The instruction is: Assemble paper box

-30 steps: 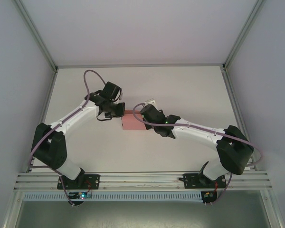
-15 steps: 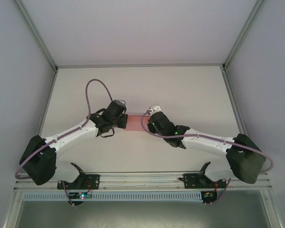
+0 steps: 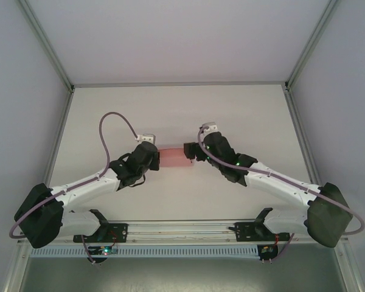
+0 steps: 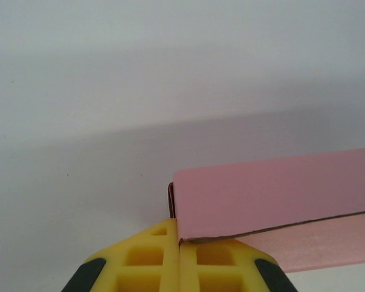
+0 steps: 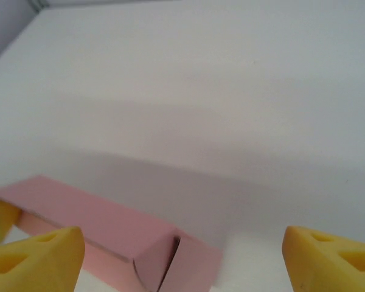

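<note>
The paper box [image 3: 173, 157] is a pink, long, low box lying across the middle of the table between both arms. My left gripper [image 3: 159, 157] is at its left end. In the left wrist view the yellow fingers [image 4: 152, 255] of my left gripper [image 4: 179, 236] are pressed together on the near left corner of the box [image 4: 274, 194]. My right gripper [image 3: 190, 154] is at the right end. In the right wrist view this gripper [image 5: 181, 238] stands wide open, with its fingertips [image 5: 55, 246] either side of the box's folded end [image 5: 164, 258] and apart from it.
The white table [image 3: 243, 115] has metal frame posts along its left and right edges [image 3: 298, 134]. A rail [image 3: 182, 228] with both arm bases runs along the near edge. Purple cables loop above each wrist.
My right gripper has opened and let go of the box's right end. Both elbows have swung outward and toward the near edge. The box now lies as a narrow strip between them.
</note>
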### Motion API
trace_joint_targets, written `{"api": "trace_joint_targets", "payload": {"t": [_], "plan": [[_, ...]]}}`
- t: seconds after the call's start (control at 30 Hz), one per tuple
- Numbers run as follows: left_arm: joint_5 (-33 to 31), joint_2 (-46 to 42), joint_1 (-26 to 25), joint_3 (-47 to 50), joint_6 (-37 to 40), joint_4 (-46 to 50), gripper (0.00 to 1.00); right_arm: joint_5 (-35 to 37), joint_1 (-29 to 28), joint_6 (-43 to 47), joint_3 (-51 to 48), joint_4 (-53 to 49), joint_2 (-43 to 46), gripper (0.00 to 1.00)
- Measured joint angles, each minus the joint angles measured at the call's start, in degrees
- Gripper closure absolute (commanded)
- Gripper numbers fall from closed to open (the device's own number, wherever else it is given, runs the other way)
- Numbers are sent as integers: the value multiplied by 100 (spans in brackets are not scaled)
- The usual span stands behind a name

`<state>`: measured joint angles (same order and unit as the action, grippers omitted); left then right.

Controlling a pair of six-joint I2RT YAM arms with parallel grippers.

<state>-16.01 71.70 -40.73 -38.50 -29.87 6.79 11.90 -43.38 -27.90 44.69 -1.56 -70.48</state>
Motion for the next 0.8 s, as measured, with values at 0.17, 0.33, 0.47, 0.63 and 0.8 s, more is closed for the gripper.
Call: {"api": "trace_joint_targets", "payload": {"t": [0.17, 0.33, 0.47, 0.63, 0.8], "plan": [[-144, 155, -92, -129, -2, 17, 100, -457, 442, -442, 308, 63, -575, 27], [-195, 175, -133, -170, -20, 72, 100, -890, 466, -651, 352, -103, -1202, 38], [-170, 195, -133, -201, -17, 109, 100, -1062, 485, -798, 98, 125, -1176, 42], [15, 299, -127, -389, 50, 306, 70, -855, 352, -839, -372, 739, -1064, 48], [328, 138, -116, -623, 199, 1191, 0, -682, 302, -909, -496, 1263, -1224, 65]]}}
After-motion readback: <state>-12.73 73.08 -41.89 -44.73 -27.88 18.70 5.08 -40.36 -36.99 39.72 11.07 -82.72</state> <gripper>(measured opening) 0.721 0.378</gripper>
